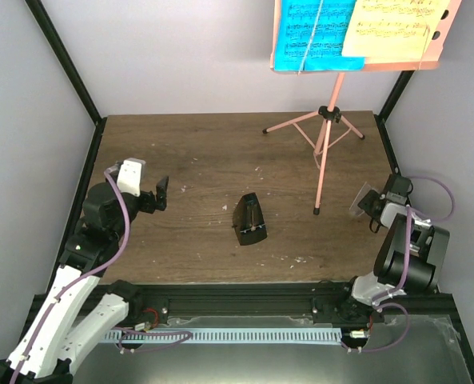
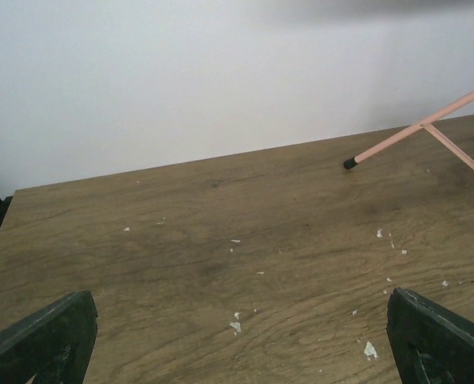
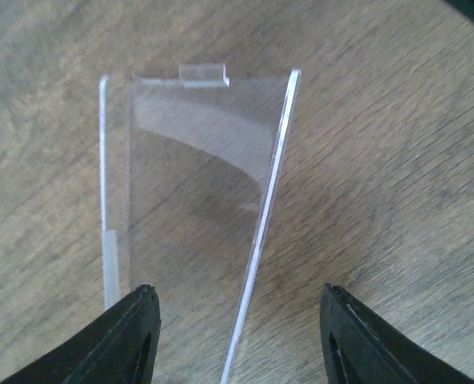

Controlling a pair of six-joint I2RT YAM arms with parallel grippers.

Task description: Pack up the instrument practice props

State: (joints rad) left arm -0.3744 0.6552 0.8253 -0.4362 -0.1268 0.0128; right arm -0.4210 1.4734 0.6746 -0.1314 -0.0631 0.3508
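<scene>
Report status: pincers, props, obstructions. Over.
Left pincer open, empty. Right pincer closing on clear cover. Metronome upright mid-table; stand up, pages on. Stand leg between right pincer and metronome.

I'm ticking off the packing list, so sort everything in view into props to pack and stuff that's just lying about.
To pack:
- pink music stand
- cyan page on its desk
- yellow page beside it
- black metronome

Lying about:
- scattered white flecks
- clear plastic panel, which may be a cover for something; I can't tell
</scene>
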